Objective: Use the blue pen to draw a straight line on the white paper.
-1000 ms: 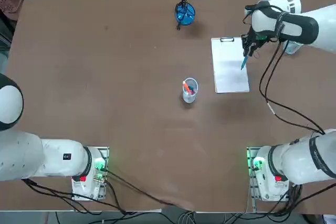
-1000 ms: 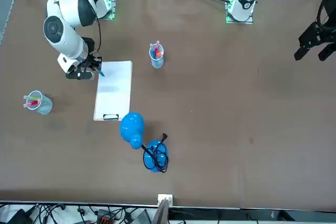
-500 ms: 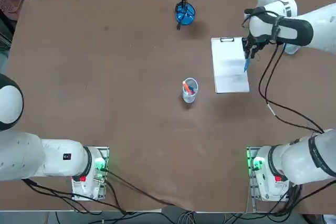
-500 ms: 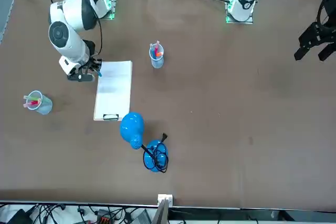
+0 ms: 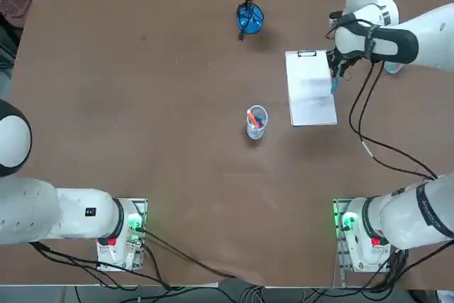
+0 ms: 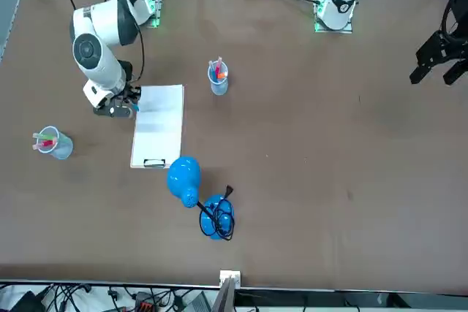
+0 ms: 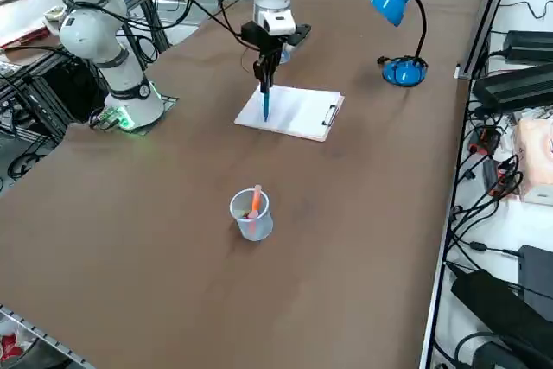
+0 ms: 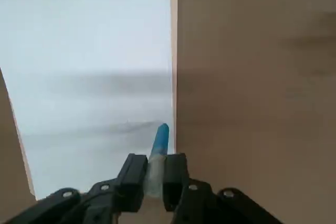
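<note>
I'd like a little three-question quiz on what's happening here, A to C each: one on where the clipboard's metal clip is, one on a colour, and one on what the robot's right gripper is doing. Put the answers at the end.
1. Which end of the clipboard has the metal clip?
A) The end nearest the robot's bases
B) The end farthest from the robot's bases
C) Both ends

2. What colour is the desk lamp?
A) Red
B) Yellow
C) Blue

3. What is the right gripper doing?
A) Gripping a blue pen
B) Lifting the lamp
C) Standing open with nothing held

Answers:
1. B: the metal clip sits at the far end of the clipboard.
2. C: the desk lamp has a blue head and base.
3. A: the right gripper is closed on the blue pen.
</note>
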`<act>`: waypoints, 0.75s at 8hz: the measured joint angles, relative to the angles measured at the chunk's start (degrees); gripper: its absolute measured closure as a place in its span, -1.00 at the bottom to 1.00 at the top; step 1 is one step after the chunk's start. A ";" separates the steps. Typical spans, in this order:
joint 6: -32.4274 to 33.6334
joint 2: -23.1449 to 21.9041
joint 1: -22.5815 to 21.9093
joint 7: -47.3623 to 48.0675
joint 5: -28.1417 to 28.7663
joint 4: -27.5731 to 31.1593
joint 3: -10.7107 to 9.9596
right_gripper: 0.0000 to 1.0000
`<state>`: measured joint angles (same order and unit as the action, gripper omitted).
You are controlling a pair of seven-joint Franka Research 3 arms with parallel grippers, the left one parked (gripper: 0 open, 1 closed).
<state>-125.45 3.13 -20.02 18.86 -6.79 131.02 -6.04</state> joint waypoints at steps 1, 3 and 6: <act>-1.20 0.63 -0.02 0.68 -0.03 -0.07 0.00 0.67; -1.96 2.03 -0.93 1.75 -0.08 -0.63 0.02 0.67; -2.39 2.66 -1.76 3.29 -0.49 -1.19 0.02 0.67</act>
<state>-127.83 5.79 -21.77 22.15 -7.28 129.83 -6.02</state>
